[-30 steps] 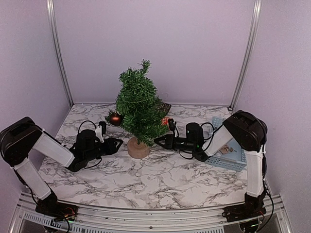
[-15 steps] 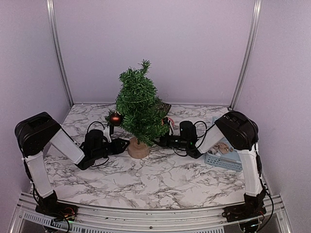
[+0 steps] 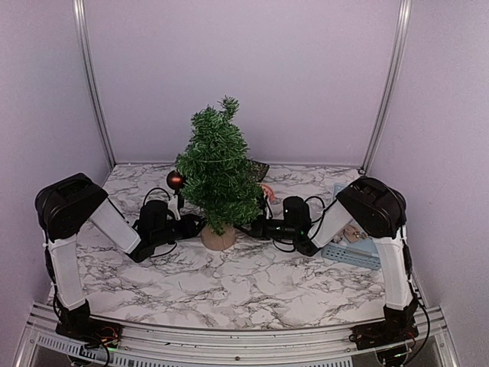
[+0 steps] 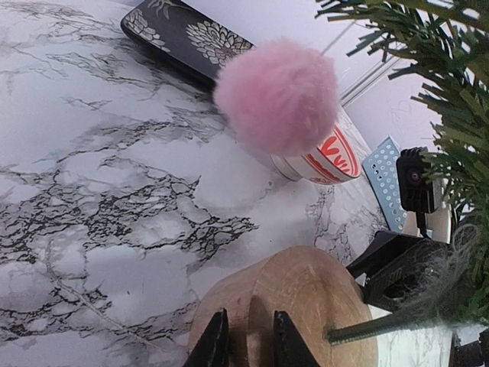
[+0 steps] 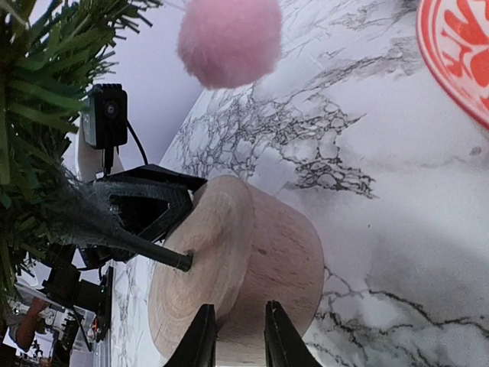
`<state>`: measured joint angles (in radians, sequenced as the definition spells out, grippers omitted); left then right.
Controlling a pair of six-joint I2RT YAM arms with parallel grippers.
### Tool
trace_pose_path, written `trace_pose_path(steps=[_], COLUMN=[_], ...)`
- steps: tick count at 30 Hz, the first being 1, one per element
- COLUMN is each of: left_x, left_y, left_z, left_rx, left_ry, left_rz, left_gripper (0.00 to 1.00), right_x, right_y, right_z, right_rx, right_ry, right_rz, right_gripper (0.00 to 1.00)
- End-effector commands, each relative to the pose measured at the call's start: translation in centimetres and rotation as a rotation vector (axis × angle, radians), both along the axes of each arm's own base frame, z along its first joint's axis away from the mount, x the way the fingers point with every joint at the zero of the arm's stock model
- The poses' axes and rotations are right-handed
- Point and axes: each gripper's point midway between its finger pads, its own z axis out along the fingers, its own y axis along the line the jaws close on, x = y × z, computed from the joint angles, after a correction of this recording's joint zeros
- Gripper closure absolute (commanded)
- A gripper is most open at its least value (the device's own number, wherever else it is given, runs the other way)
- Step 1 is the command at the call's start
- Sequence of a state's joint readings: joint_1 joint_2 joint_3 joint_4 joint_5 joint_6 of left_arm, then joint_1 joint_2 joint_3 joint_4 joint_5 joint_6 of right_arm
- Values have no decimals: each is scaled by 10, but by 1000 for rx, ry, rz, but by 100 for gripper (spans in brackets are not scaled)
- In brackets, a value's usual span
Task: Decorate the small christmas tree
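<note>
On a marble-patterned table [image 3: 252, 283] in a lilac-walled booth, the small christmas tree [image 3: 216, 168] stands upright at centre between the two arms. Both pincers flank its wooden base [image 5: 244, 267] at table level. The left pincer [image 4: 248, 330] and the right pincer [image 5: 233, 327] are each drawn narrow, tips right at the base from opposite sides. Whether either nips the wood or merely presses against it cannot be told from here.

The decorating looks barely begun. One red bauble [image 3: 176, 180] hangs on the tree's left boughs and one pink pom-pom [image 4: 277, 93] dangles low at its back, while the crown and most branches are bare. The business in hand appears to be steadying or shifting the tree rather than hanging anything.

Counted: one tree, two ornaments on it, two pincers. Behind the tree lie one dark flower-patterned tray [image 4: 183, 34] and one red-and-white cup [image 4: 325, 160]. Well to the right sits one pale blue perforated basket [image 3: 355, 257] holding a few small tan pieces, too small to count or name, likely trimmings left to hang.
</note>
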<state>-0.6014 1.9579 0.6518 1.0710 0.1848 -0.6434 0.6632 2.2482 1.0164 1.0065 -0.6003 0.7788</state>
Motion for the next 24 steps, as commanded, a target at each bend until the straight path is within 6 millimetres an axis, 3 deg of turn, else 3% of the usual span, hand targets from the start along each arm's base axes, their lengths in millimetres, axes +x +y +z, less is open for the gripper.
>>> trace_pose_path(steps=[1, 6, 9, 15, 19, 24], left_x=[-13, -23, -30, -29, -24, -17], left_y=[-28, -43, -48, -40, -34, -11], left_z=[7, 7, 5, 2, 4, 12], left_rx=[-37, -46, -44, -39, -41, -38], left_ry=[-21, -12, -5, 5, 1, -11], left_rz=[-125, -159, -168, -124, -99, -26], left_gripper=[81, 82, 82, 81, 75, 68], right_x=[-25, -31, -35, -47, -51, -45], right_y=[9, 0, -8, -13, -16, -37], right_z=[13, 19, 12, 10, 15, 22], right_rx=[22, 5, -42, -42, -42, -70], right_ry=[5, 3, 11, 31, 24, -2], right_rz=[43, 13, -5, -2, -4, -64], right_gripper=[78, 78, 78, 78, 78, 78])
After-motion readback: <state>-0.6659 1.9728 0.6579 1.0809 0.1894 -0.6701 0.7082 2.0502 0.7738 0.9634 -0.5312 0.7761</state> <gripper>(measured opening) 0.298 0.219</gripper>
